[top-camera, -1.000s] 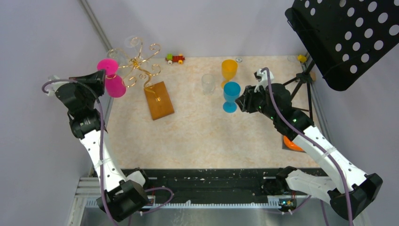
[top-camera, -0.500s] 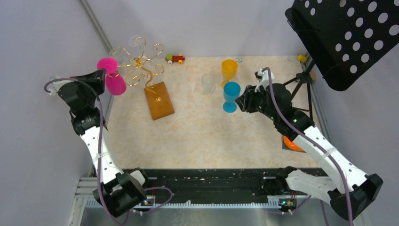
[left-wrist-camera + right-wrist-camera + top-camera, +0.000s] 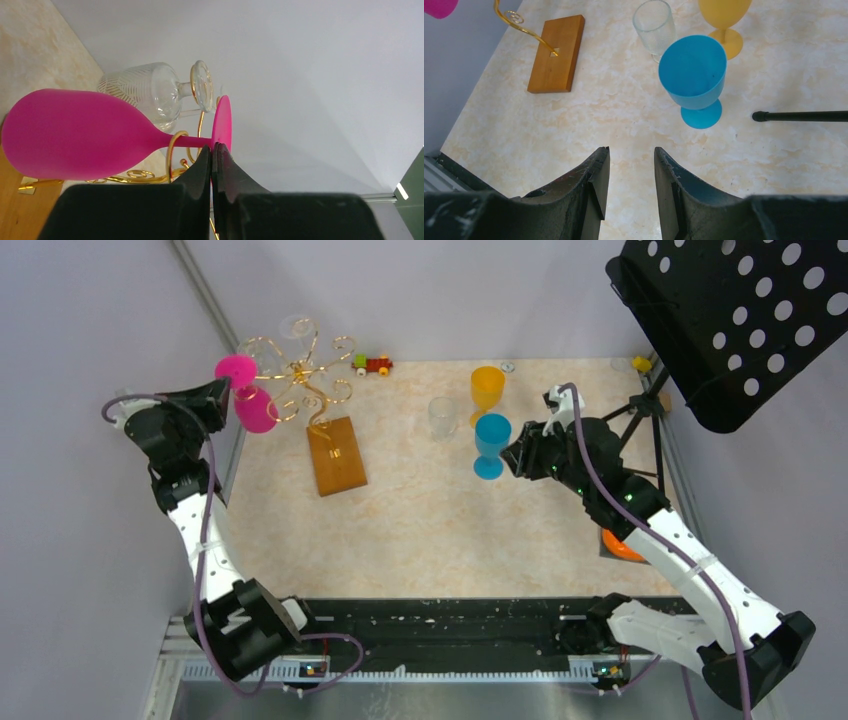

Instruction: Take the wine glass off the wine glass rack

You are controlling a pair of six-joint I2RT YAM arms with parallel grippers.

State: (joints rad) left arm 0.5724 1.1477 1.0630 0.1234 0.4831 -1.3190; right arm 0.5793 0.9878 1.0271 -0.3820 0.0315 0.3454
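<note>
the left gripper (image 3: 212,152) pinches the flat foot of the pink wine glass (image 3: 75,132), fingers pressed almost together on it. the glass hangs at the left side of the wine glass rack (image 3: 300,375), a gold curl looped round its stem, with a clear glass (image 3: 150,92) on the rack just behind it. the right gripper (image 3: 629,165) hovers spread apart over the table (image 3: 624,115), holding nothing, near a blue goblet (image 3: 694,70).
</note>
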